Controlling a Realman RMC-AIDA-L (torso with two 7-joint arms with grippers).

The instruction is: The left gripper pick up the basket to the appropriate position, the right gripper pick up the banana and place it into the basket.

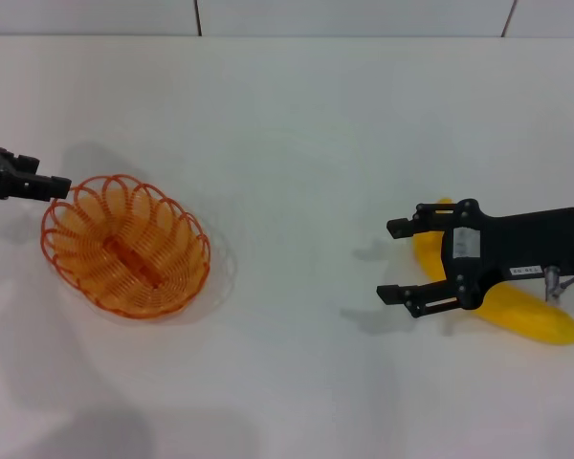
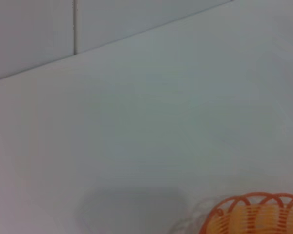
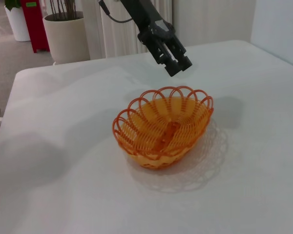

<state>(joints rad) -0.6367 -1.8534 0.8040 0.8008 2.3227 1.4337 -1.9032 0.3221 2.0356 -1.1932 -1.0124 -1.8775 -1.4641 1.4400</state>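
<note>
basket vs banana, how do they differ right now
The basket is an orange-red see-through wire weave, open and empty; the banana is solid, smooth yellow. The basket lies in plain sight with the left tool at its rim; the banana is partly hidden under the open right tool. Both rest on the white table.

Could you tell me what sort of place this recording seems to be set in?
Probably an indoor office or lab: a white table stands near potted plants, white curtains and a tiled wall.

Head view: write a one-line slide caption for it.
Left tool at the rim of the empty orange basket; right tool, jaws open, above the banana on the white table.
</note>
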